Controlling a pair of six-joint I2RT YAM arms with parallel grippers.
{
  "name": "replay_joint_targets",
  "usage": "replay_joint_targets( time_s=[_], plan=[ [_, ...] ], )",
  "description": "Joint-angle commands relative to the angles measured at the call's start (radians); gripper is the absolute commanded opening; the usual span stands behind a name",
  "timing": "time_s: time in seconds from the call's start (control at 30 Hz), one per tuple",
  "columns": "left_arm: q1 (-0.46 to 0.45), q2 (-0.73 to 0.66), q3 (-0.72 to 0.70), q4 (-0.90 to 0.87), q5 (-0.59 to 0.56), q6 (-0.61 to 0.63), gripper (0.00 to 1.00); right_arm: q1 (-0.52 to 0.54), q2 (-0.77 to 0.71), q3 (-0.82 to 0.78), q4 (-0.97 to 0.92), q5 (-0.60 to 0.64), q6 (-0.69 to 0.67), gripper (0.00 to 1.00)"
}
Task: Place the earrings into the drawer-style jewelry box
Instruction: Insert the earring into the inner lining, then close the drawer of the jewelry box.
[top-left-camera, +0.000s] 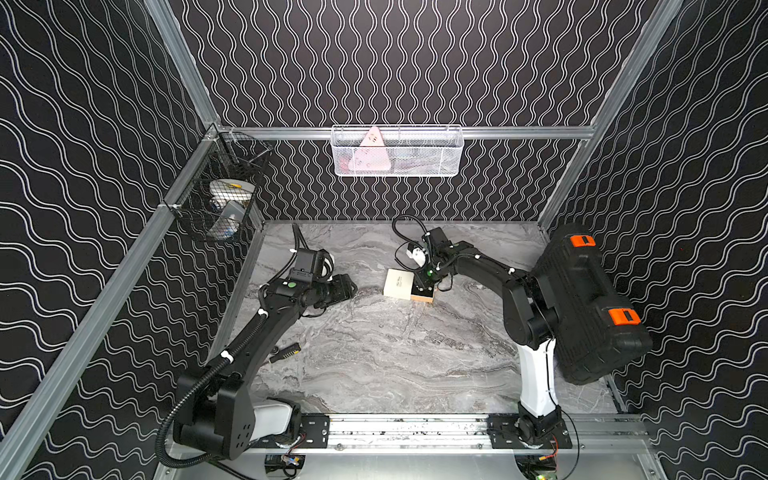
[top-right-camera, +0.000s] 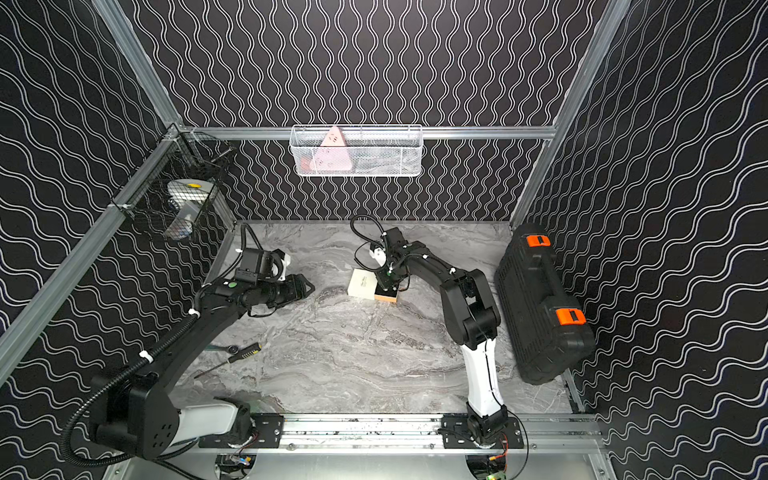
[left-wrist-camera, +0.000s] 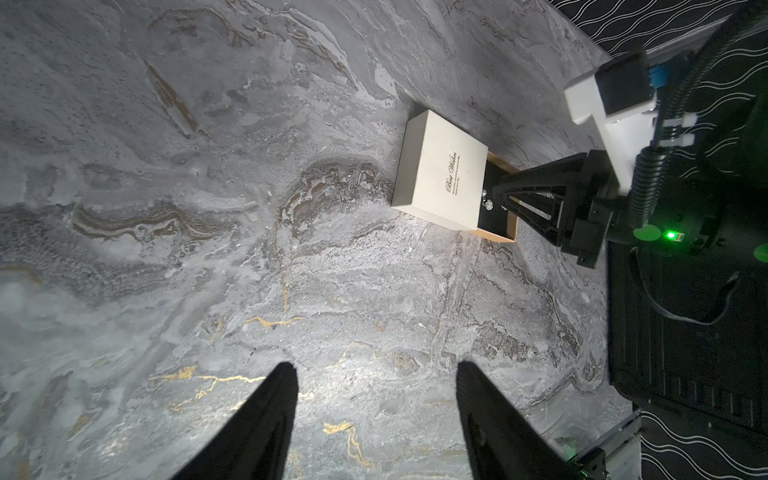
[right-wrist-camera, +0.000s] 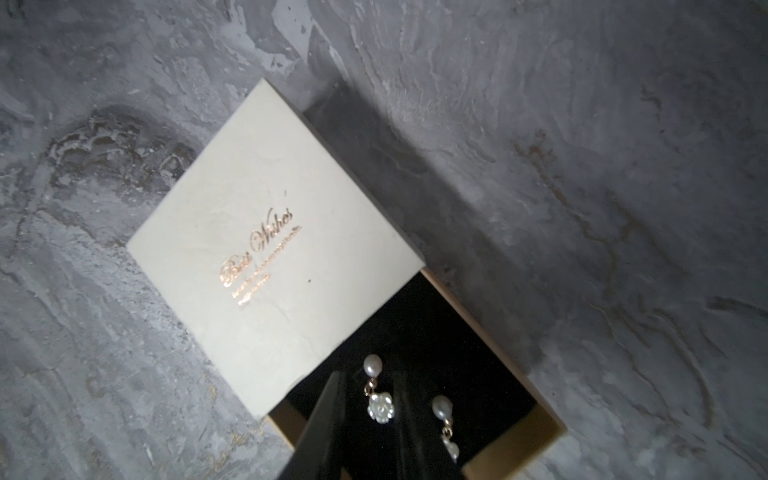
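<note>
Right wrist view: both earrings lie on the black lining of the drawer, which is pulled out to the right from the cream jewelry box. The right hand hangs over the drawer, its fingers a little apart around one earring and not pressing it. In both top views the box sits in the middle of the table, toward the far side. The left hand is wide open and empty, above the table left of the box.
</note>
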Motion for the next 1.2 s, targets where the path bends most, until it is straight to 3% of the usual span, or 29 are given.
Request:
replay_joint_targets(
  time_s=[0.0, 0.23, 0.43, 0.57, 0.83, 0.9, 1.17],
  plan=[
    [0.0, -0.001, 0.007, 0.007, 0.004, 0.011, 0.66, 0.002, -0.009, -0.005, 0.009, -0.001, 0.001, 0.21],
    [0.001, -0.004, -0.003, 0.025, 0.004, 0.003, 0.66, -0.004, -0.018, -0.017, 0.017, -0.003, 0.028, 0.18],
    [-0.002, 0.025, 0.002, 0.117, 0.012, -0.025, 0.69, -0.028, -0.165, -0.152, 0.145, -0.013, 0.098, 0.24],
    [-0.039, 0.123, 0.049, 0.173, 0.008, -0.055, 0.73, -0.095, -0.266, -0.27, 0.254, -0.068, 0.208, 0.31],
    [-0.151, 0.38, 0.234, 0.214, -0.067, -0.067, 0.91, -0.254, -0.46, -0.569, 0.553, -0.277, 0.514, 0.47],
    [-0.159, 0.445, 0.263, 0.235, -0.074, -0.061, 0.97, -0.265, -0.49, -0.632, 0.627, -0.276, 0.583, 0.51],
    [-0.164, 0.639, 0.359, 0.276, -0.044, -0.022, 0.99, -0.273, -0.432, -0.721, 0.781, -0.372, 0.764, 0.55]
  ],
)
